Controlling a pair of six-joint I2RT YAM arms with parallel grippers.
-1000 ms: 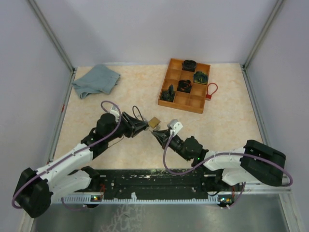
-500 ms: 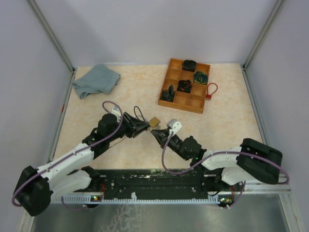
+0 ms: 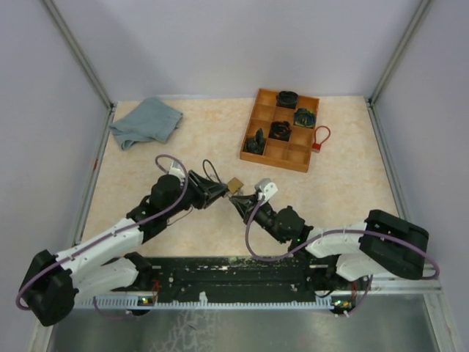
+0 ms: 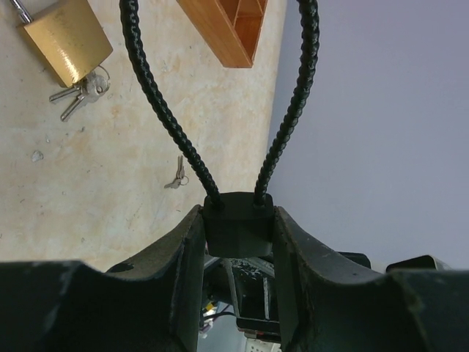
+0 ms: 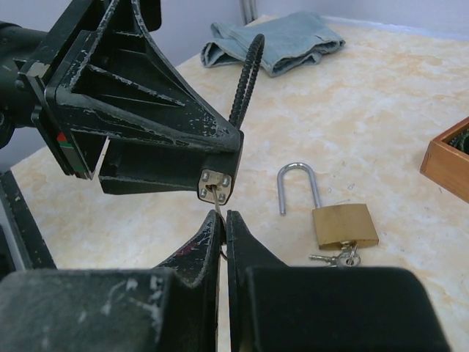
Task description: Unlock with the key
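left gripper clamps cable lock body, presenting its keyway to right gripper, which is pinched tight on key, apparently entering keyway to turn.

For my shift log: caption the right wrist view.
Right tool presents key to cable lock gripped by left tool.

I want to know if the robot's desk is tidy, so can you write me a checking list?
Surface: beige speckled table, no spills seen.
Job's things: black cable lock held above the table; key at its keyhole.
Clutter: brass padlock, shackle open, with keys; loose keys; blue cloth; wooden tray holding black parts; red cable lock beside it.
Grippers: left gripper clamped on the cable lock; right gripper shut on the key.
Cables: purple cables loop along both arms.
Surroundings: grey walls.
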